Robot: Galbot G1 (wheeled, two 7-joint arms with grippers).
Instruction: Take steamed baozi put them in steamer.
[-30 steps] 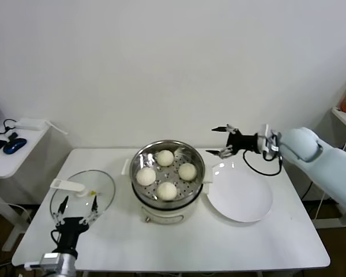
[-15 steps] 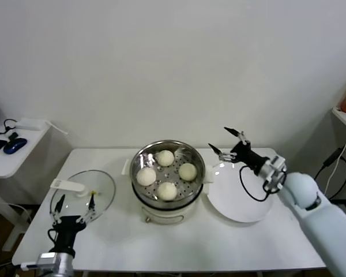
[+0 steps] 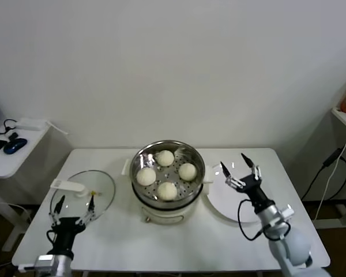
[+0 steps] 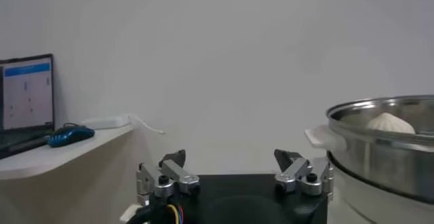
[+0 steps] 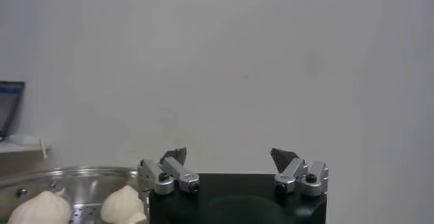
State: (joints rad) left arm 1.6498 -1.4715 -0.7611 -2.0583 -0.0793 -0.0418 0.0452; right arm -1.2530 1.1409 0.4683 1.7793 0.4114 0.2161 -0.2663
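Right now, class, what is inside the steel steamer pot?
Four steamed baozi sit apart on the perforated tray inside the steamer. Whatever lies beneath that tray is covered. Both grippers, left gripper and right gripper, are open and empty.

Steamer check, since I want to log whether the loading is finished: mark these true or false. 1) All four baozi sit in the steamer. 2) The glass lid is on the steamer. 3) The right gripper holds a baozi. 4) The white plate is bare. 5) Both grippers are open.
1) True: four baozi lie on the perforated tray of the steamer.
2) False: the glass lid lies on the table, on the steamer's left.
3) False: the right gripper is empty, above the white plate.
4) True.
5) True: the left gripper is open too, near the lid.
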